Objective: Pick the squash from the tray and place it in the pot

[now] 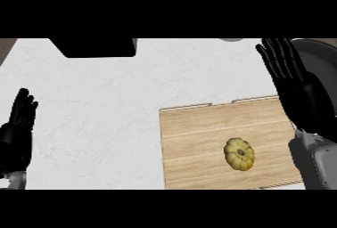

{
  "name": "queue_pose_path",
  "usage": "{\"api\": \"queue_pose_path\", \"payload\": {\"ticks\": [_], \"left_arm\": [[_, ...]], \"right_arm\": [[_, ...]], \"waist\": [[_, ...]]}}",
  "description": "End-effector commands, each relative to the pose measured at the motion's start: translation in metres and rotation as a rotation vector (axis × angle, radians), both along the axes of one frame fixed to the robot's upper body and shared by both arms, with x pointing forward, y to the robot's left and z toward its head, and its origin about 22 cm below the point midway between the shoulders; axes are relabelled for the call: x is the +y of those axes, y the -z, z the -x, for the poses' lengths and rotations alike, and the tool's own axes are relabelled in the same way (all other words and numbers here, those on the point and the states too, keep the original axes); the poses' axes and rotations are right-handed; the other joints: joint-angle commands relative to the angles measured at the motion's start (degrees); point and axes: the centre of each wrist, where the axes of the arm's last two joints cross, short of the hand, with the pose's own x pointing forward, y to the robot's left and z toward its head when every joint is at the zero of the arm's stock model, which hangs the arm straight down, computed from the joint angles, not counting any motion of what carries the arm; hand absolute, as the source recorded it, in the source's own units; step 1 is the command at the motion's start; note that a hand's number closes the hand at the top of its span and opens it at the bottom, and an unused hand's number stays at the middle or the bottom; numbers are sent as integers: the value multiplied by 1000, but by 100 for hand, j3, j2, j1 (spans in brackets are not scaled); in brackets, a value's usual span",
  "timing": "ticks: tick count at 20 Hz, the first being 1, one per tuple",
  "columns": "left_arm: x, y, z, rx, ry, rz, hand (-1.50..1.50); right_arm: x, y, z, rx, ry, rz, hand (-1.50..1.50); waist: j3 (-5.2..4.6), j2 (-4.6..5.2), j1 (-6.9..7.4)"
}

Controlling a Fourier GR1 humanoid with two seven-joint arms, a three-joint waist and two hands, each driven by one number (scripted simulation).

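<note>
Two hands open: left hand [16, 131] idle, right hand [302, 91] must centre over the squash [239, 153] before my fingers [277, 51] curl.

Squash [239, 153] on tray [197, 133], right of centre. Tray on counter [99, 98] right half. Pot [326, 58] behind tray, far right.

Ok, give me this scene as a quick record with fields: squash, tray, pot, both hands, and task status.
squash: yellow, ribbed, lying on the tray, untouched
tray: wooden, lower right of the counter
pot: dark, far right edge, partly hidden by the right hand
right hand: open, fingers straight, holding nothing
left hand: open, resting at the left edge, fingers up
status: squash not yet picked
</note>
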Motion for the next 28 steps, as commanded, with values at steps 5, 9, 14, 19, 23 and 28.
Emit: {"api": "queue_pose_path", "payload": {"ticks": [5,9,14,19,23,28], "left_arm": [[-52,36,4,240,323,83,0],[-59,60,17,349,401,161,0],[-55,61,3,373,473,176,0],[-77,62,-12,372,499,177,0],[-63,66,-15,386,514,174,0],[-69,56,-11,378,525,176,0]], "right_arm": [[10,60,28,432,-148,503,150],[-14,19,29,0,288,593,-150],[7,63,88,-112,253,322,-150],[3,-4,130,5,196,491,-150],[16,-26,131,194,237,667,-150],[35,-41,116,389,234,632,-150]], "waist": [[91,-75,-41],[105,-161,-268],[126,-127,27],[114,-134,128],[95,-120,175],[112,-111,327]]}}
